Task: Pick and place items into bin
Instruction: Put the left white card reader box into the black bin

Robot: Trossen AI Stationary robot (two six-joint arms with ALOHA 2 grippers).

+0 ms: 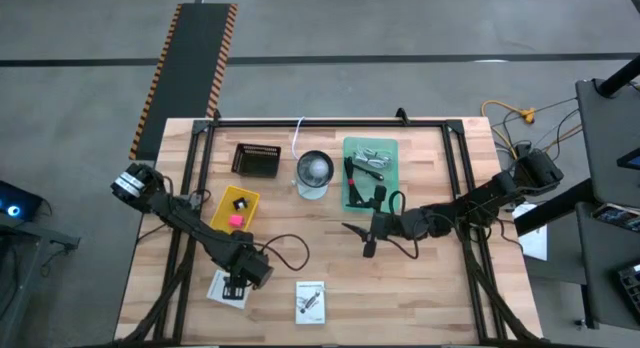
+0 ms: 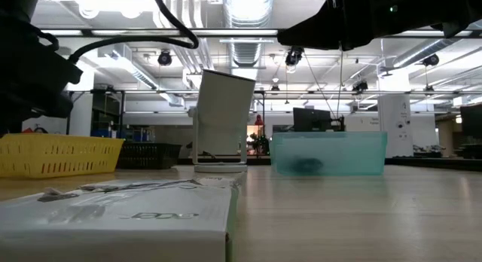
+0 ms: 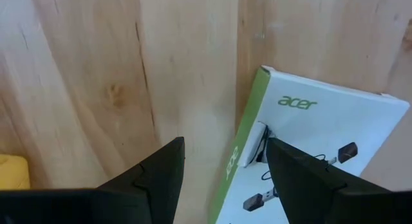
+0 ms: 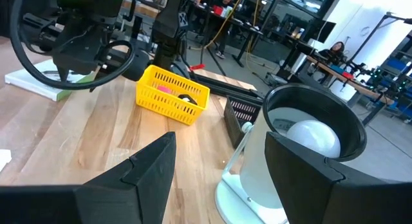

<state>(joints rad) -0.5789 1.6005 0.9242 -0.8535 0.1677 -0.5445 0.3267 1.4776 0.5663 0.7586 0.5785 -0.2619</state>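
1. White printed card (image 2: pixel 113 213) fills the foreground of the low view, lying flat on the table (image 1: pixel 330 263). In the high view it is the card at (image 1: pixel 311 302), well to the side of the left gripper (image 1: pixel 236 286).
2. Left gripper hangs over the second white card (image 1: pixel 228 289) at the table's near-left part. Fingers (image 3: pixel 154 179) spread, nothing between them. The card's green edge (image 3: pixel 248 130) sits right under the gap, slightly toward one finger. Can't tell if there's contact.
3. Yellow basket (image 1: pixel 237 207) sits just behind the left gripper, farther up the table. It holds a pink-red lump (image 1: pixel 236 219) and a tiny black cube (image 1: pixel 239 202).
4. Black basket (image 1: pixel 256 160) is beyond the yellow one, near the far edge.
5. Right gripper (image 1: pixel 366 240) is around mid-table, fingers (image 4: pixel 138 176) spread, empty. It hangs clear of the table as far as the wrist view shows.
6. Ahead of the right gripper: a white lamp with a cup-like shade (image 4: pixel 293 156), dark rim, white rounded thing inside. Same item at (image 1: pixel 314 172).
7. Teal bin (image 1: pixel 371 173) is just beside the right gripper toward the far edge. Inside: silver metal piece (image 1: pixel 373 160) and a black-and-red cable (image 1: pixel 357 183).
8. People are seated at desks in the room behind (image 4: pixel 331 51).
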